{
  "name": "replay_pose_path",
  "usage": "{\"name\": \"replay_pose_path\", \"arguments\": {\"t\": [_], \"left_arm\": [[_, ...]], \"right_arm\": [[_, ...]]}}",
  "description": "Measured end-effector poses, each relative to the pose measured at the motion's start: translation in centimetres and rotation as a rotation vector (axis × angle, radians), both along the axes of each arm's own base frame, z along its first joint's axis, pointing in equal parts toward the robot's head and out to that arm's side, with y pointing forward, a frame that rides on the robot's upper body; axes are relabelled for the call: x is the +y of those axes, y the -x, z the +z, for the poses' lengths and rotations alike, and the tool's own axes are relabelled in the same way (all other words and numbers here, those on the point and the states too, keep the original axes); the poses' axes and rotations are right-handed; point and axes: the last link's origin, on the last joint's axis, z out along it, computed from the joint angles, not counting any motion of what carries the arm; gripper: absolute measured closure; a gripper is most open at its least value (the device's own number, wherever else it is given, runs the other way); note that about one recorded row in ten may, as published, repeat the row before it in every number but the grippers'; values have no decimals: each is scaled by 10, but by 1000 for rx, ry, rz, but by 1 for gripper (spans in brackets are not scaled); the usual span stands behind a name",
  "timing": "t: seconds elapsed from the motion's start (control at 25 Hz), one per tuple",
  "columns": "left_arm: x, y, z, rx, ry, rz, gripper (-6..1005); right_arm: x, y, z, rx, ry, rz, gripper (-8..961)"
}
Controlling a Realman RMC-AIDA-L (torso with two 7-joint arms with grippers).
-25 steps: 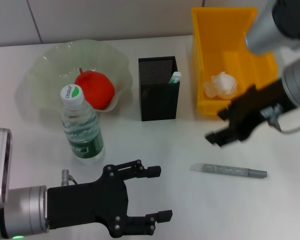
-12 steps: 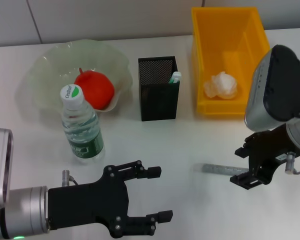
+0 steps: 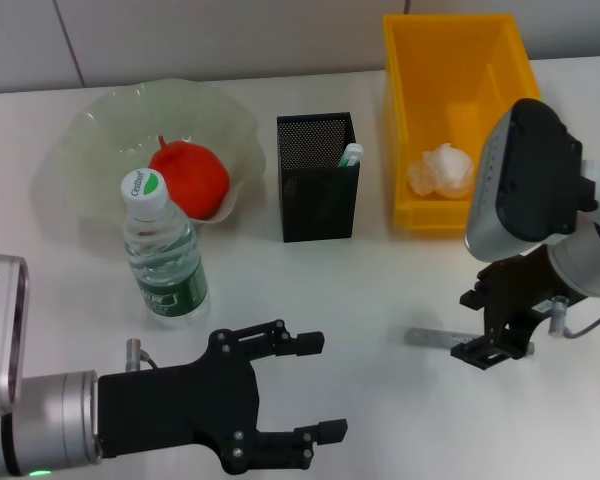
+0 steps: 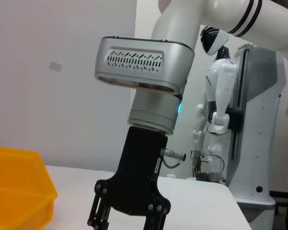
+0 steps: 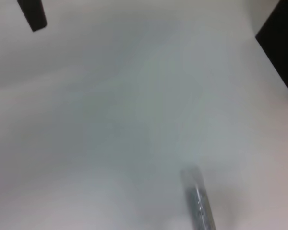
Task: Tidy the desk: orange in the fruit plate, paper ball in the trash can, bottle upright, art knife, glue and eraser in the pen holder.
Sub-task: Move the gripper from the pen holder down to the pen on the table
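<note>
While right claw (image 3: 492, 345) straddles art knife (image 3: 432, 337), spread; white desk (image 3: 330, 290); left claw (image 3: 315, 387) spread, idle.

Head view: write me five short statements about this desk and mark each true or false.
1. The bottle stands upright. True.
2. The orange lies on the bare desk. False: it sits in the fruit plate.
3. The paper ball is in the yellow trash can. True.
4. The art knife is in the pen holder. False: it lies on the desk under the right gripper.
5. The left gripper holds the bottle. False: it is open, holding nothing.
</note>
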Motion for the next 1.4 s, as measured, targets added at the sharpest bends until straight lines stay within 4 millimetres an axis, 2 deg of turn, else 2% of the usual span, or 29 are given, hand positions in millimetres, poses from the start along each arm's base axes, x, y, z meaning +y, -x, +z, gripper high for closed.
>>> {"name": "replay_pose_path", "arguments": {"t": [0.4,0.84,1.08,1.4], "left_arm": [[1,-1,0,0,2,0,198],[1,-1,0,-1,6,-3,199],[1,-2,1,-1,6,-5,198],[1,-2,1,-1,7,-5,198]], "right_arm": [[11,3,-13,1,19,8,348],[10,6,-23,-10,43,29,356],[12,4,-25,-11,44,17,501],[13,3,-26,-11,42,13,516]]}}
